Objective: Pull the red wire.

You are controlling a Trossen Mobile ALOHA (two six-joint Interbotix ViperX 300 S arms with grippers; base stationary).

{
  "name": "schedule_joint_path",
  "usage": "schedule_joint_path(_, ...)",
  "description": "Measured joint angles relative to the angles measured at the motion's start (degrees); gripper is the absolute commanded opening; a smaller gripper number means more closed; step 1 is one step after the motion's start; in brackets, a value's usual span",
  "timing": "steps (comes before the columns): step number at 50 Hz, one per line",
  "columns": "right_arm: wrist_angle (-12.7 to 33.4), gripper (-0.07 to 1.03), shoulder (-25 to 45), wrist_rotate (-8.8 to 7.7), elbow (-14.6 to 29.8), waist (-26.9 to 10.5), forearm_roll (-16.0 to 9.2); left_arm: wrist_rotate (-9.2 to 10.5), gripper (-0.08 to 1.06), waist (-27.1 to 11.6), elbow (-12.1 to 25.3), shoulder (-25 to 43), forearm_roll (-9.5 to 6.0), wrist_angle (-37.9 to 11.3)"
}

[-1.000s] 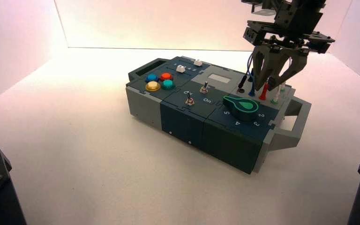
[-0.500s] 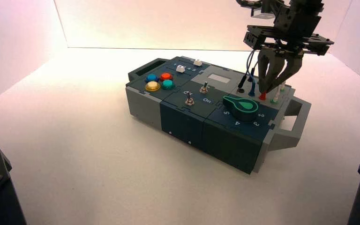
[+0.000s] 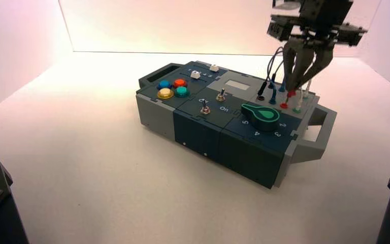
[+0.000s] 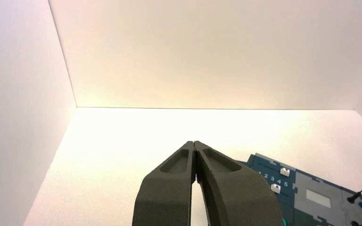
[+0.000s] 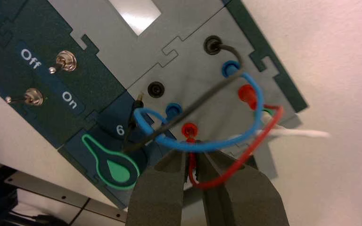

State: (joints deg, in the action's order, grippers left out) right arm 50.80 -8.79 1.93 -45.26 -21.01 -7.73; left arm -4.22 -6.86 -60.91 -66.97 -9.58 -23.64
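Right gripper [image 3: 290, 88], upper right of frame, pinched on red wire's [image 5: 226, 176] near plug, raised over red socket [image 3: 284, 105].
Far plug seated near box's [image 3: 233, 107] outer edge; open table [image 3: 81, 152] left and lower centre; left gripper [image 4: 193, 142] parked lower left, fingers together.

The pale bench [image 3: 106, 178] carries the grey and dark box [image 3: 223, 122], which sits at an angle directly on it.
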Motion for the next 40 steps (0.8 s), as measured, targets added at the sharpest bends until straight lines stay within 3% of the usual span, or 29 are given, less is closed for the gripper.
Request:
schedule_joint_path(19,6.06,-0.02,-1.58,0.00,0.53,-0.35,0.62,-0.09,-0.03,0.00,0.09,0.62,-0.09,0.18)
schedule_joint_path(22,7.12,0.05,-1.76,-0.26,0.53,-0.26,0.62,-0.09,-0.03,0.00,0.09,0.70,0.00,0.26)
schedule_joint_path(23,7.56,0.19,-1.93,-0.26,0.53,-0.44,0.62,-0.09,-0.03,0.09,0.09,0.79,0.00,0.18)
schedule_joint_path(26,8.44,0.33,-2.81,-0.53,0.53,-0.97,-0.18,0.00,-0.03,0.00,0.09,0.79,0.00,0.18)
schedule_joint_path(40,11.69,0.34,-9.32,-2.11,0.09,-3.25,-1.67,-0.09,-0.03,0.09,0.09,0.88,-0.09,0.35)
